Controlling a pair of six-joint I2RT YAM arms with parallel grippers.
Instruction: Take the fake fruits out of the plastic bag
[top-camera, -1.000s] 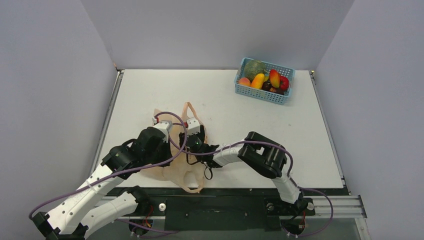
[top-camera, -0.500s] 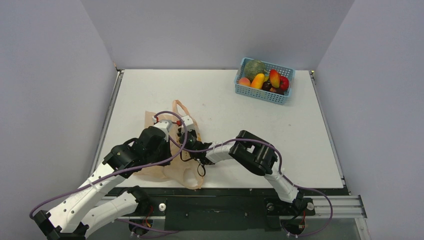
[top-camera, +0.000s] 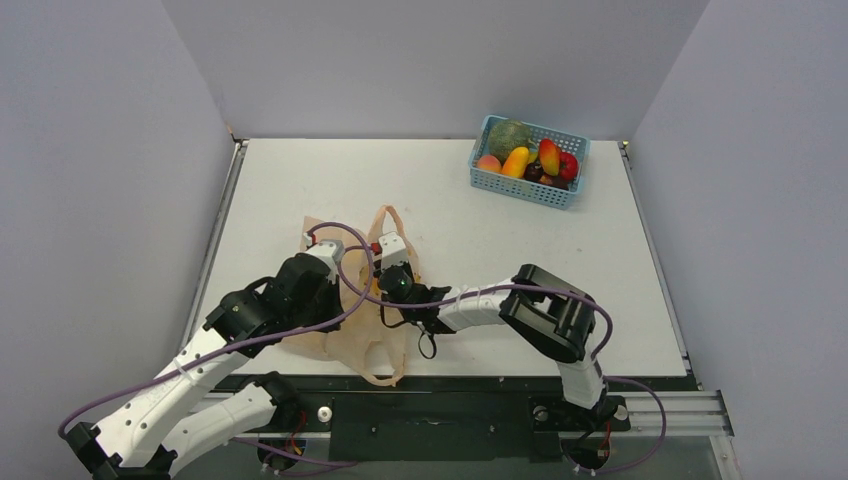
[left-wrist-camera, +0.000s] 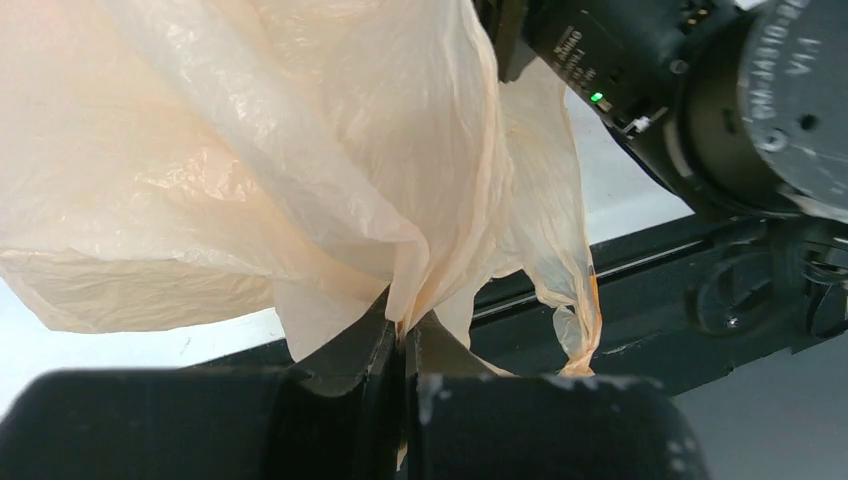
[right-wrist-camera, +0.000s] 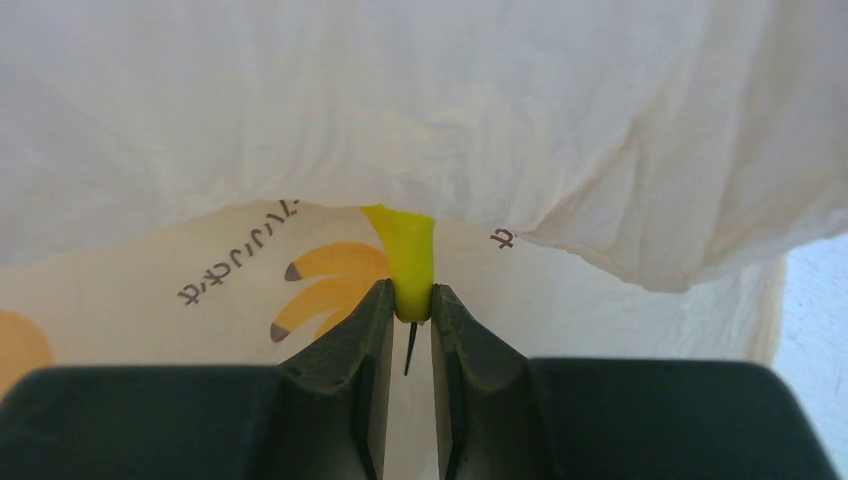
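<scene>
Near edge of the counter: one plastic bag, crumpled between my two arms.
Left fingers: closed tight, pinching one fold of the bag.
Right fingers: almost closed, clamping one yellow banana by its tip, under the bag's film.
Far right corner: one blue basket, holding six fruits that I can make out.

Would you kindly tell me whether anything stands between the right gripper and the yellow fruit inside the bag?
Nothing does: the right gripper is shut on the tip of the yellow fruit. The plastic bag drapes over the rest of it, just beyond the grip, while the left gripper pinches the film.
</scene>
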